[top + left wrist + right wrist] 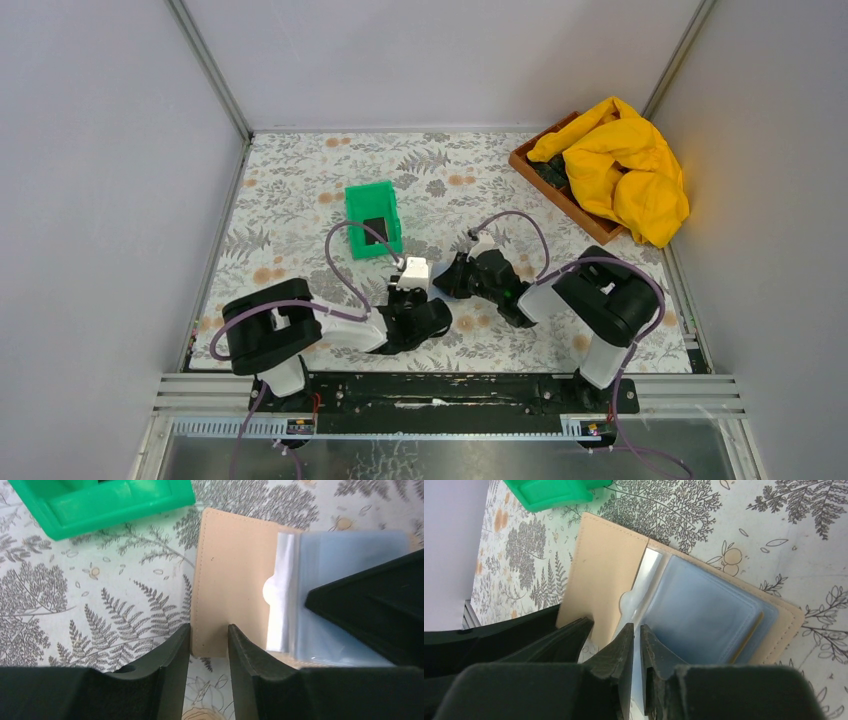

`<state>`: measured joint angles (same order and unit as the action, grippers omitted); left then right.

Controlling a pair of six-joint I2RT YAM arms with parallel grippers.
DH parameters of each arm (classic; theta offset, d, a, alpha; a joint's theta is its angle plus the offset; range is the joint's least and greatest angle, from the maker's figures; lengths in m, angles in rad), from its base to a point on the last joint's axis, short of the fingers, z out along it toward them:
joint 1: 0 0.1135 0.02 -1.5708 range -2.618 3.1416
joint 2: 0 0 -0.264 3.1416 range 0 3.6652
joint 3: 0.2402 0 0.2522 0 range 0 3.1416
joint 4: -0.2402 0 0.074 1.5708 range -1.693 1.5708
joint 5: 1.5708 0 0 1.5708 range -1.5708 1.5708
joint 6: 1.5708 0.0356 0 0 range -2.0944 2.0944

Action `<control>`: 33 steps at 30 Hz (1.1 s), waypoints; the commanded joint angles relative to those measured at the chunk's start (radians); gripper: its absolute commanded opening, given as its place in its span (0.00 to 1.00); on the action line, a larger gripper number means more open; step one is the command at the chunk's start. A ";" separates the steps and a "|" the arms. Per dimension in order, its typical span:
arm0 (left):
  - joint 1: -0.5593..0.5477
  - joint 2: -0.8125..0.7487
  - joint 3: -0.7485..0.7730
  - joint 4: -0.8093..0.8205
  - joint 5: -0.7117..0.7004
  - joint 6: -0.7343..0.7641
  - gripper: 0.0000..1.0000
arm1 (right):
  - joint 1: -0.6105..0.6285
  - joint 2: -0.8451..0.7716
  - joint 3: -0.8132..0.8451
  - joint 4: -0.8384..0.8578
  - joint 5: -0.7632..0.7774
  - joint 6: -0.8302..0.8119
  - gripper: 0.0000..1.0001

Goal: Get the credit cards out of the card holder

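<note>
The card holder [601, 575] lies open on the patterned table, a tan flap on the left and blue-grey clear sleeves [704, 610] on the right. A thin yellowish card edge [744, 636] shows inside a sleeve. My right gripper [636, 627] is shut on the left edge of a clear sleeve. My left gripper [209, 627] is open, its fingertips [184, 632] at the tan flap's [232, 580] near edge, which shows in the gap. In the top view both grippers meet and hide the holder. A black card [375, 226] lies in the green bin [352, 200].
The green bin [110, 505] stands just beyond the holder on the left. A wooden tray [530, 165] with a yellow cloth [620, 165] sits at the back right. Grey walls close in on both sides.
</note>
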<state>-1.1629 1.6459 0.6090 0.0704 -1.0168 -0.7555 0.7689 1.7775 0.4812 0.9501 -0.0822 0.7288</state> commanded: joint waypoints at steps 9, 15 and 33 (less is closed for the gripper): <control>-0.133 0.086 -0.015 -0.173 -0.057 -0.329 0.38 | 0.039 -0.081 0.151 -0.326 -0.013 -0.097 0.20; -0.173 0.081 0.019 -0.230 -0.071 -0.352 0.38 | 0.061 0.005 0.198 -0.301 -0.018 -0.076 0.20; -0.109 -0.440 -0.201 0.146 0.249 0.015 0.57 | 0.064 0.053 0.106 -0.222 -0.002 -0.039 0.18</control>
<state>-1.3243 1.2896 0.4805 -0.0223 -0.9600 -0.9249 0.8219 1.8023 0.6090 0.7765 -0.0879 0.6891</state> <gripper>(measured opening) 0.634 0.186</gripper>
